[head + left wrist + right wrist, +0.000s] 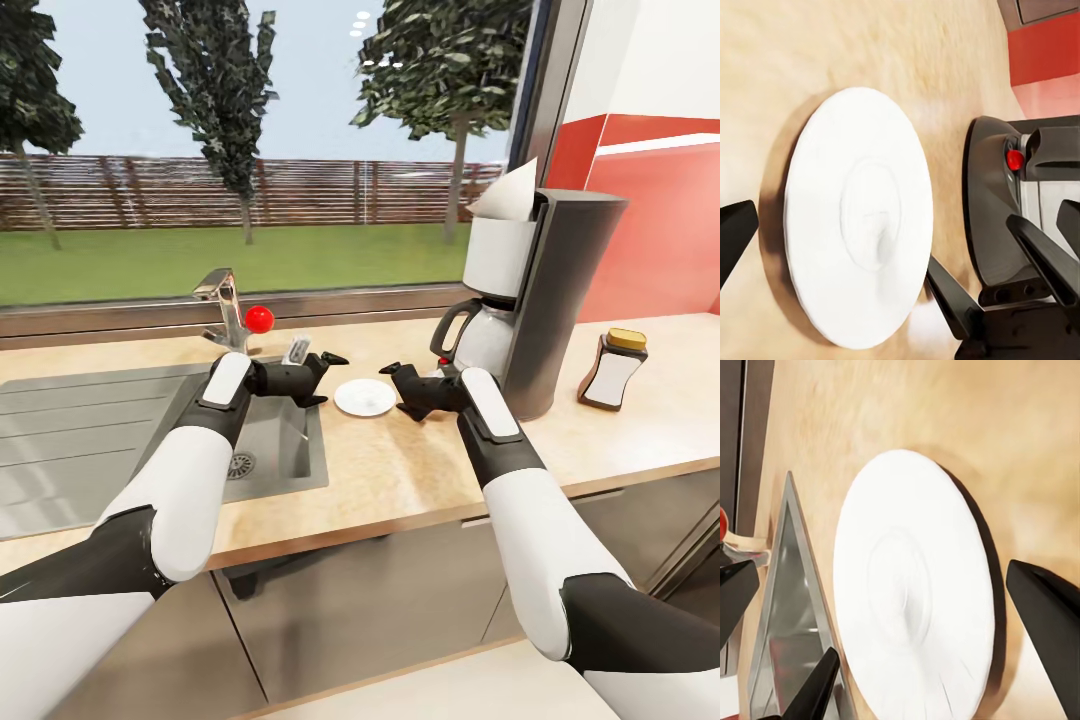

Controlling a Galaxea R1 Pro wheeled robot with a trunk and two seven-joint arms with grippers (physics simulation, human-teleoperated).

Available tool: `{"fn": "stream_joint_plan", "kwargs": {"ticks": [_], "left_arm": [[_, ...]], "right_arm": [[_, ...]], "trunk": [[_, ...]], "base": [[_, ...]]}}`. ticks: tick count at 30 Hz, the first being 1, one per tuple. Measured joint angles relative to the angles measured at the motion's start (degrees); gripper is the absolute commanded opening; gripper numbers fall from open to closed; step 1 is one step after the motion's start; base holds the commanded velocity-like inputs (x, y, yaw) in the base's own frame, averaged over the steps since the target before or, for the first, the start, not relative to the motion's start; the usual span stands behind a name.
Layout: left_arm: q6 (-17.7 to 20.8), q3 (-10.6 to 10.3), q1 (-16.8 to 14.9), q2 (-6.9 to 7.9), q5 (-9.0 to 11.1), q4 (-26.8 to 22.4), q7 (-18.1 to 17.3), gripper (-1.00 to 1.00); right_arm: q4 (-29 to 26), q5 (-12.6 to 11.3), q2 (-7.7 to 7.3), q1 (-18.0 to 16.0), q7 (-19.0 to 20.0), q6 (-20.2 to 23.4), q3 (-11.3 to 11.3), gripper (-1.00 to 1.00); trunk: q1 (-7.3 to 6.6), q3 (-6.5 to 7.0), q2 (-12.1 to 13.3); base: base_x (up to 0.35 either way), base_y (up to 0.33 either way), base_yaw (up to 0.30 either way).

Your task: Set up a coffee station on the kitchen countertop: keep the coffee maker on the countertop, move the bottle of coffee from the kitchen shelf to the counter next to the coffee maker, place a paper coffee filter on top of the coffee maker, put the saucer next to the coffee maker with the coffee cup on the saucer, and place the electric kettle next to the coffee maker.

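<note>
We see the saucer (364, 397) lying flat on the kitchen countertop (420, 470), bare of any cup, just left of the coffee maker (545, 300) and right of the sink (120, 440). The coffee maker stands upright near the window, its white carafe (480, 335) in place and a paper coffee filter (515, 195) sitting on its top, one corner pointing up. To its right, apart from it, the bottle of coffee (612, 368) stands on the counter before the red wall.

Both arms reach toward the saucer from opposite sides. The left gripper (332, 372) is just left of the plate with its jaws spread wide and nothing between them; in its wrist view the saucer (859, 217) lies ahead, with the coffee maker base (994, 210) and the right gripper's fingers (1039, 255) beyond. The right gripper (392, 378) is just right of the plate, its jaws likewise parted and empty; its wrist view shows the saucer (915, 585) and the sink's corner (791, 607).

At the far side of the sink we see a chrome faucet (220, 300) and a small red ball (259, 319).
</note>
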Motion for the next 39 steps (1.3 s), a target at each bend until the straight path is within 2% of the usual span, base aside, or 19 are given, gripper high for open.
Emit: {"fn": "stream_joint_plan", "kwargs": {"ticks": [39], "left_arm": [[0.06, 0.02, 0.00, 0.00, 0.00, -0.09, 0.00, 1.00]], "right_arm": [[-0.02, -0.13, 0.00, 0.00, 0.16, 0.04, 0.01, 1.00]], "trunk": [[0.00, 0.00, 0.00]], "base": [[0.012, 0.014, 0.000]]}}
